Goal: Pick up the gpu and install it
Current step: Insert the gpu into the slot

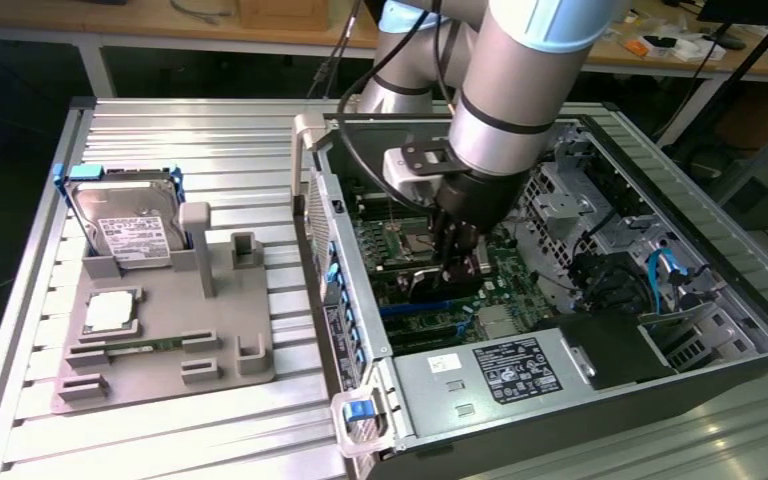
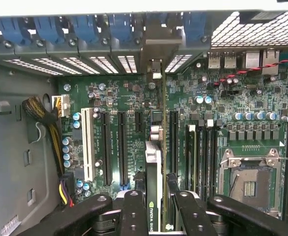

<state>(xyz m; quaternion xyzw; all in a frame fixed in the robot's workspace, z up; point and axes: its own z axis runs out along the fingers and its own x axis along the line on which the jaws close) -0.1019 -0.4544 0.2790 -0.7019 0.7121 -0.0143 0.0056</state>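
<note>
Wrist view, looking past the jaws into an open computer case [image 2: 16, 162]. The jaws are clamped on the gpu [image 2: 153, 196]: black fingers [image 2: 133, 214] press on both faces of the card, which stands on edge between them with a printed label on its upper edge. From the jaws the card runs straight ahead over the motherboard [image 2: 119, 98] to the rear wall of the case. There its metal bracket [image 2: 154, 69] sits at an opening beneath a row of blue clips [image 2: 85, 27]. The card lines up with the long black slots [image 2: 121, 147] lying parallel on either side of the jaws; whether its lower edge is in a slot cannot be seen. A white slot [image 2: 89, 142] and a bundle of yellow and black wires [image 2: 41, 110] lie to one side of the jaws, the processor socket [image 2: 249, 184] to the other.

Exterior view: the arm [image 1: 531, 90] reaches down into the case, which lies on a ribbed metal table [image 1: 197, 130], with the jaws low over the board. Well apart from the jaws, outside the case, a hard drive [image 1: 128, 225] stands in a grey holder [image 1: 171, 350].
</note>
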